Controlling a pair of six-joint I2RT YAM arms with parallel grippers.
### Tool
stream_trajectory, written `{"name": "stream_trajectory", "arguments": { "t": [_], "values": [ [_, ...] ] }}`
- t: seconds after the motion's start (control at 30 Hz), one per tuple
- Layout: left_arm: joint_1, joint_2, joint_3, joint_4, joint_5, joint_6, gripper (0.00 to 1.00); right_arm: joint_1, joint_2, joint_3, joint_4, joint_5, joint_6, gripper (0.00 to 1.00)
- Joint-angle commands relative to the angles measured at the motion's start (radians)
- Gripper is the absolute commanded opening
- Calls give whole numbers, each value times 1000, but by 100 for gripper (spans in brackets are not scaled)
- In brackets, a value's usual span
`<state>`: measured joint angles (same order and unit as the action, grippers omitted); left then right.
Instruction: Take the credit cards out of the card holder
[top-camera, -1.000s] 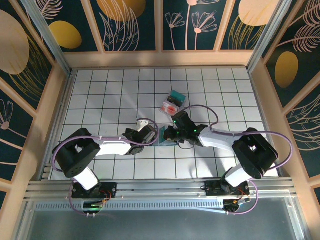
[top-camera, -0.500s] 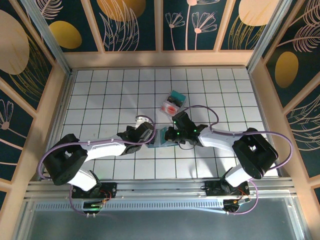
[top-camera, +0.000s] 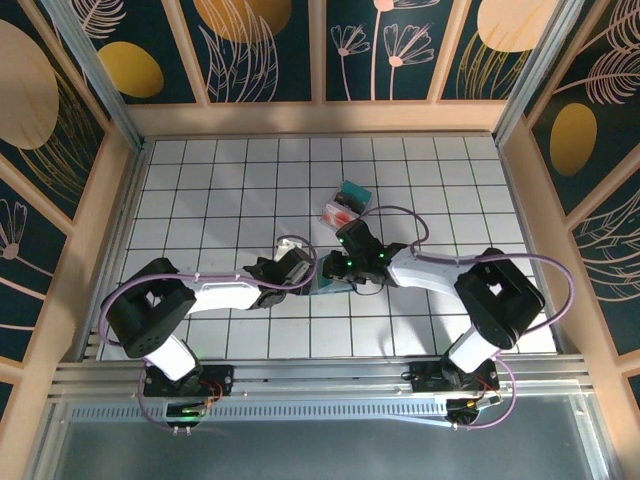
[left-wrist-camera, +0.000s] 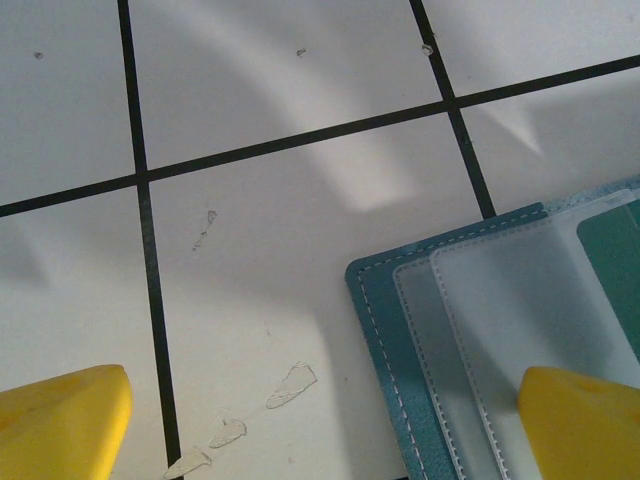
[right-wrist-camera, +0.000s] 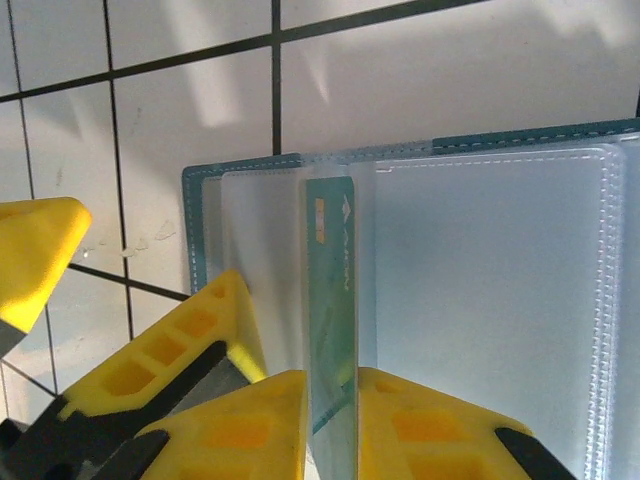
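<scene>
At the card holder (right-wrist-camera: 480, 300): left jaws wide; right jaws around a teal card (right-wrist-camera: 332, 300), grip unclear.

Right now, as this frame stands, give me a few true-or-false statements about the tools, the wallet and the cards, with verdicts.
1. The left tool is open. True.
2. The right tool has its jaws around a teal card standing in the wallet. True.
3. The wallet lies folded shut. False: it lies open, clear pockets up.
4. The left tool grips the wallet. False: its jaws are spread, one finger over the wallet's corner, gripping nothing.
5. Every card is in the wallet. False: a loose teal card and a pink-red card lie on the tiles farther back.
</scene>
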<state>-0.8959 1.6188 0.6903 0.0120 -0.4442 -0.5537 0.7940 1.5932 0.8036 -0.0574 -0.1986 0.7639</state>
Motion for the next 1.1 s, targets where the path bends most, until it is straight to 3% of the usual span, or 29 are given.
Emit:
{"name": "stream_trajectory", "arguments": {
  "t": [0.0,0.13,0.23,0.37,0.53,0.77,1.07],
  "values": [
    [-1,7,-11,14,23,-9,99,9,19,32,21,21,-8,19],
    [-1,9,-12,23,40,-13,99,8,37,43,21,16,-14,17],
    [0,6,-6,15,32,-20,99,8,34,48,-2,35,-24,5],
    [0,9,-2,-22,-22,-52,99,8,4,52,-42,63,-40,0],
    [-1,23,0,-97,-113,-103,99,10,-44,46,-83,92,-53,0],
    [0,-2,-8,-106,-130,-94,99,8,-112,52,-125,137,-94,0],
    [0,-77,-2,-93,-130,-62,99,-44,-154,163,-226,283,-346,0]
  ]
}}
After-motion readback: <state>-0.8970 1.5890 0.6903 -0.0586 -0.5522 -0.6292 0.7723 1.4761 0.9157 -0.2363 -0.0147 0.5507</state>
